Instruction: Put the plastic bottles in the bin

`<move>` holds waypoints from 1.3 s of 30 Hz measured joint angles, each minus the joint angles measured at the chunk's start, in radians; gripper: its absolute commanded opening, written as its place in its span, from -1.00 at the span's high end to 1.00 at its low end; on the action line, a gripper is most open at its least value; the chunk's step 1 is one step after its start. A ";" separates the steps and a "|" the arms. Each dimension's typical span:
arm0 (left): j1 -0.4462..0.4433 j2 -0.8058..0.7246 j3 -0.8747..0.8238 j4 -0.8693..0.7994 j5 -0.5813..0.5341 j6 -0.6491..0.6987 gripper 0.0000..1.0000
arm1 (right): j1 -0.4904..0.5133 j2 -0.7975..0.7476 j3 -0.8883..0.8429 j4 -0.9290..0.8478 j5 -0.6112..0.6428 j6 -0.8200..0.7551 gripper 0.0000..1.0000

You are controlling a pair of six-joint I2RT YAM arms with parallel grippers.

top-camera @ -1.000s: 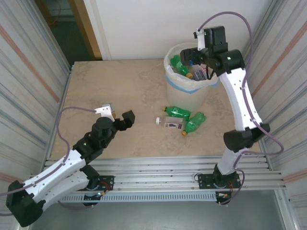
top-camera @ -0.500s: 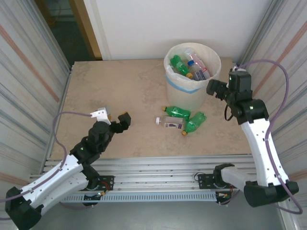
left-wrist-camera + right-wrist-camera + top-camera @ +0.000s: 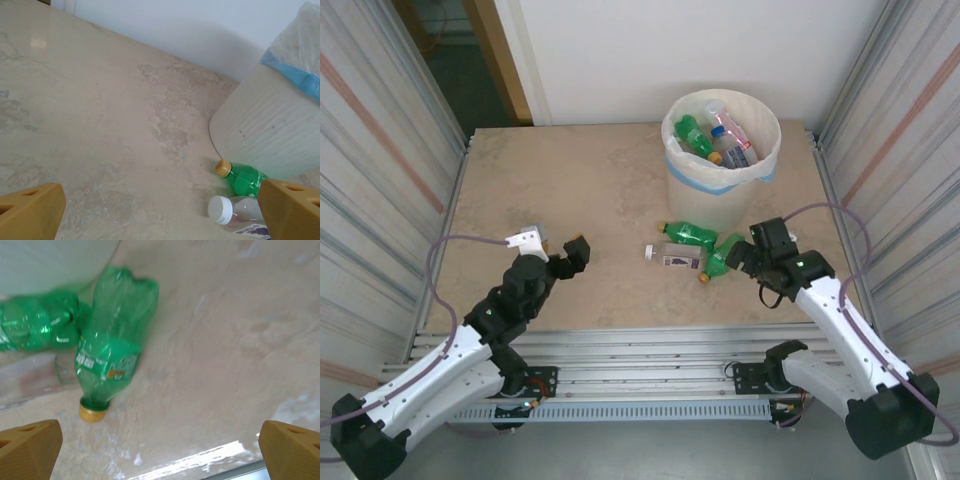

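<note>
Three plastic bottles lie on their sides on the tan table, just in front of the bin, which stands upright toward the far right with its liner bag folded over the rim and a blue band below it. In the top view you can see more bottles already inside: a green one and a clear one. Of the three outside, the far green bottle rests close against the bin's base, the clear bottle with its white cap and dark label lies just in front of it, and the near green bottle lies beside both, its yellow cap pointing toward the arms. The right gripper sits low over the table just beside the near green bottle, jaws spread wide and holding nothing. In your right wrist view that bottle lies ahead between the two orange fingertips, touched by neither, with the far green bottle to its left. The left gripper hangs over bare table well apart from the bottles, also spread wide and empty. Its wrist view shows the bin wall, the far green bottle and the clear bottle at lower right.
</note>
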 measured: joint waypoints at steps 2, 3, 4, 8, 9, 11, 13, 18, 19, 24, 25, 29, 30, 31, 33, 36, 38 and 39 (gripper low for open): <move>0.000 0.001 0.000 -0.002 0.000 0.000 -0.98 | 0.007 0.053 -0.011 0.045 -0.026 0.034 -0.98; 0.000 0.001 0.000 -0.004 0.000 -0.001 -0.98 | 0.007 0.087 -0.013 0.073 -0.044 0.046 -0.95; 0.000 0.001 0.000 -0.006 0.000 -0.003 -0.98 | 0.007 0.119 -0.016 0.100 -0.055 0.054 -0.92; 0.000 0.000 -0.002 -0.014 0.000 -0.012 -0.98 | 0.007 0.238 -0.016 0.195 -0.100 0.068 -0.84; 0.000 0.000 -0.005 -0.015 0.000 -0.014 -0.98 | 0.007 0.263 -0.016 0.212 -0.108 0.068 -0.81; 0.000 0.000 -0.010 -0.021 0.001 -0.019 -0.98 | 0.000 0.307 -0.013 0.237 -0.127 0.066 -0.73; 0.000 0.000 -0.011 -0.024 0.001 -0.023 -0.97 | -0.017 0.341 -0.008 0.260 -0.146 0.063 -0.65; 0.000 0.000 -0.011 -0.024 0.000 -0.027 -0.97 | -0.071 0.388 -0.008 0.320 -0.190 0.063 -0.56; 0.000 0.000 -0.011 -0.024 0.000 -0.027 -0.98 | -0.073 0.393 -0.007 0.327 -0.195 0.063 -0.55; 0.000 0.005 -0.011 -0.023 0.001 -0.029 -0.97 | -0.079 0.416 -0.003 0.356 -0.201 0.062 -0.49; 0.000 0.009 -0.011 -0.023 0.001 -0.031 -0.97 | -0.083 0.420 -0.002 0.359 -0.201 0.061 -0.47; 0.000 0.026 -0.011 -0.023 0.004 -0.031 -0.98 | -0.113 0.435 -0.002 0.377 -0.201 0.050 -0.42; 0.000 0.028 -0.011 -0.023 0.004 -0.031 -0.97 | -0.120 0.438 0.000 0.379 -0.201 0.046 -0.42; 0.000 0.029 -0.011 -0.023 0.004 -0.031 -0.98 | -0.126 0.443 0.001 0.381 -0.201 0.043 -0.42; 0.000 0.031 -0.011 -0.022 0.004 -0.032 -0.97 | -0.133 0.453 0.003 0.388 -0.202 0.040 -0.44; 0.000 0.035 -0.011 -0.022 0.004 -0.032 -0.98 | -0.137 0.468 0.007 0.402 -0.203 0.039 -0.50; 0.000 0.036 -0.011 -0.021 0.004 -0.033 -0.97 | -0.137 0.478 0.010 0.409 -0.203 0.037 -0.52; 0.000 0.036 -0.011 -0.021 0.004 -0.034 -0.97 | -0.137 0.482 0.011 0.414 -0.205 0.037 -0.52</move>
